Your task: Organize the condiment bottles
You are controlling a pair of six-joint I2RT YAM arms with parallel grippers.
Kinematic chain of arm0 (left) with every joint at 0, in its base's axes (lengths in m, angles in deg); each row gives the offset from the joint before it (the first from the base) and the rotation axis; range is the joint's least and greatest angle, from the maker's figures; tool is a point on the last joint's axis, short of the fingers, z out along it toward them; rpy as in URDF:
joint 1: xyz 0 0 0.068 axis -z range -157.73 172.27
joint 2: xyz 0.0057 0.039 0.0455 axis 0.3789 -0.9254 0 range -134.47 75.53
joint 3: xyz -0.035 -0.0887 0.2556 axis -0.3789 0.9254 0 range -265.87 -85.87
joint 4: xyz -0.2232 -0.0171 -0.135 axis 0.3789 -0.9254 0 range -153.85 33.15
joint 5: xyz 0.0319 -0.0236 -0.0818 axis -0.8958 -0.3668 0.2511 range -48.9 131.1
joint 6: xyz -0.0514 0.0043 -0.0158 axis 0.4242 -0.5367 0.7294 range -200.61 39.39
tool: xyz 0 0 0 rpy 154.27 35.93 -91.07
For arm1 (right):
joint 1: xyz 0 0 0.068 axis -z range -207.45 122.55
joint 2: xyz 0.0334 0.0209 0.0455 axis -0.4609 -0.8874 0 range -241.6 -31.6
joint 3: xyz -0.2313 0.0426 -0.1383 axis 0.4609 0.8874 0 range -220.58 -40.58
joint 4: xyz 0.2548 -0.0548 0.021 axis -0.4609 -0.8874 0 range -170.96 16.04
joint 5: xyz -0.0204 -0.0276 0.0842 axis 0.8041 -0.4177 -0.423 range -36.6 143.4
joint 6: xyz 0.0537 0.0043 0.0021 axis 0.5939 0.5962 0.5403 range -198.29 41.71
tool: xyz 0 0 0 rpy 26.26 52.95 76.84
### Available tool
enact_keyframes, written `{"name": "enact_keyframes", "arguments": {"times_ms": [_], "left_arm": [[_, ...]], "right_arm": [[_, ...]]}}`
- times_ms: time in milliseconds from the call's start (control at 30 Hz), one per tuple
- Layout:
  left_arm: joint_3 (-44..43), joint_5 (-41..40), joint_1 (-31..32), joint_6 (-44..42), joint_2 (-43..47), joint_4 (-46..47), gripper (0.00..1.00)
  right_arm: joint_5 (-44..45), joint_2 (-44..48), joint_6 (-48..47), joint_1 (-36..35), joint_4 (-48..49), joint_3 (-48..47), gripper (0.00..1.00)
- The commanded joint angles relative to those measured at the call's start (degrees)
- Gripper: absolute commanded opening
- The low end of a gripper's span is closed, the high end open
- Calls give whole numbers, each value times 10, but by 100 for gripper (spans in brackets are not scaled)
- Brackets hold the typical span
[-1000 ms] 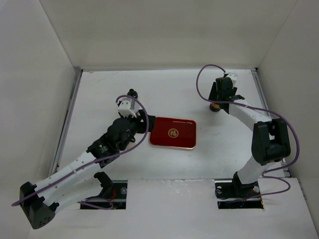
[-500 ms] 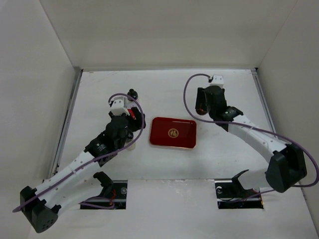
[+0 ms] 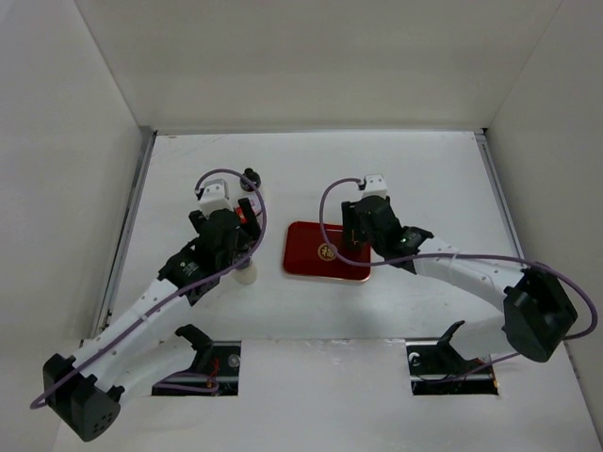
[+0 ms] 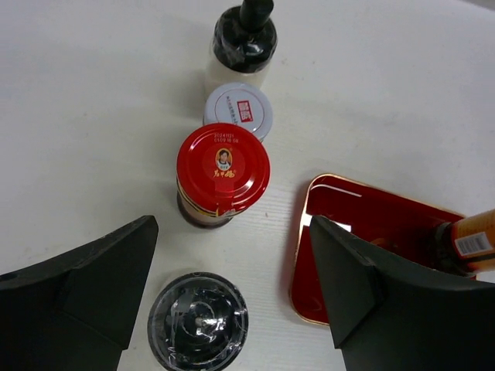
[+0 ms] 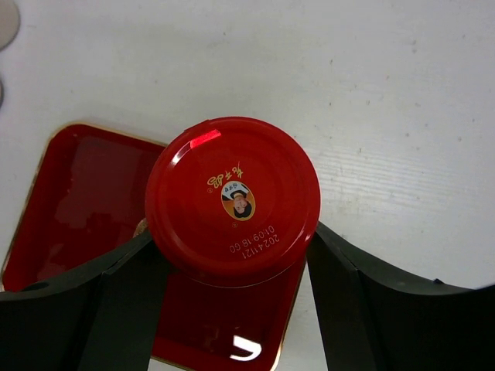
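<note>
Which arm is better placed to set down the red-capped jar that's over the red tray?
Right. The right gripper holds that red-capped jar over the red tray; the left gripper hangs open over the bottles beside the tray.

The left arm [image 3: 141, 311] rises from its base at the near left edge and slants toward the far right, its wrist over the left-middle of the table [image 3: 424, 169]. The left gripper [image 4: 232, 222] points downward, jaws spread wide, both fingers [image 4: 85, 294] touching nothing. The right arm [image 3: 471, 273] leaves its near-right base, bends at an elbow on the right and runs leftward to the table's middle. The right gripper [image 5: 230, 236] points down, its fingers pressed on either side of a red-capped bottle [image 5: 232, 197].
</note>
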Motion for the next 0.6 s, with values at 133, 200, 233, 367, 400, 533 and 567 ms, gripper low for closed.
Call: {"name": "enact_keyframes", "arguments": {"times_ms": [133,200,233,367,400,533,567], "left_arm": [[-19,-5,-5,-1,-39,21,81],[-18,-7,-8,-2,-47,29,81],[-17,-5,-11,-2,-53,33,81],[-19,-7,-11,-3,-84,40,82],[-19,-8,-12,-4,-92,41,82],[-11,-20,-20,-4,-118,60,81],[-10,-20,-23,-4,-124,66,81]], "right_arm": [[36,7,17,-4,161,39,55],[41,8,18,-7,179,55,58],[44,8,17,-8,184,61,60],[53,15,14,-9,190,75,79],[52,18,13,-9,190,77,82],[48,35,13,-12,190,83,89],[46,40,13,-14,190,83,91]]}}
